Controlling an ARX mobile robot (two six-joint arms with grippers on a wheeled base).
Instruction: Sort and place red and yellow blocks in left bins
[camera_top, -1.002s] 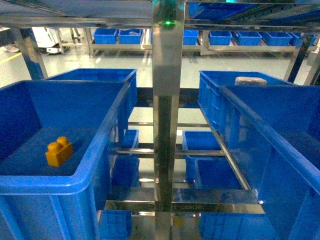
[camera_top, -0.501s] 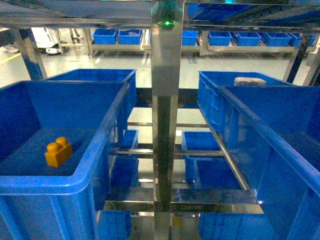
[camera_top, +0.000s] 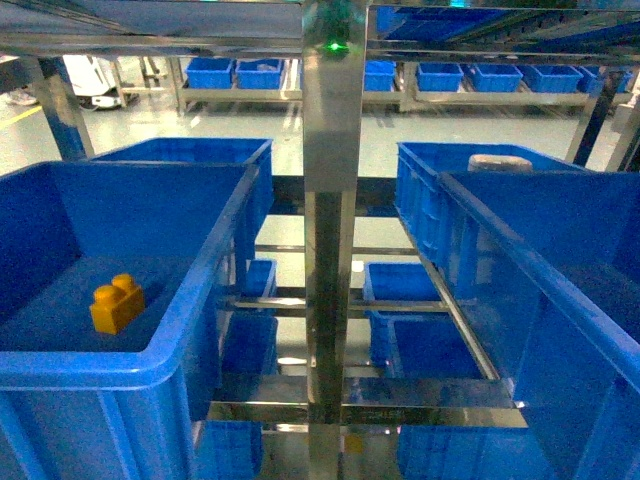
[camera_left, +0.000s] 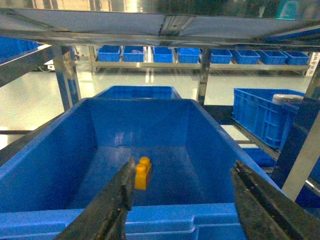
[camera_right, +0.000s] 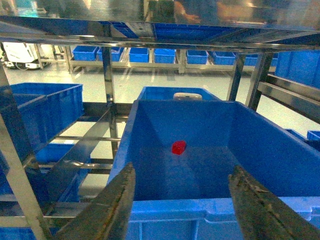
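Observation:
The yellow block (camera_top: 117, 303) lies on the floor of the big blue left bin (camera_top: 150, 365), near its middle. In the left wrist view my left gripper (camera_left: 185, 167) hangs open just outside the near rim of that bin (camera_left: 165, 220), and the yellow block (camera_left: 142, 173) shows past its left finger (camera_left: 117, 200). In the right wrist view my right gripper (camera_right: 183, 170) is open before another blue bin (camera_right: 200, 207), with the red block (camera_right: 178, 147) on that bin's floor toward the back. Neither gripper appears in the head view, where the red block is hidden.
A steel shelf upright (camera_top: 335, 250) stands between the left bin and the right bin (camera_top: 560, 300). More blue bins sit behind (camera_top: 200, 150) and on lower shelves (camera_top: 420, 330). A pale object (camera_top: 497, 160) rests in the far right bin. A steel shelf (camera_left: 160, 30) runs close overhead.

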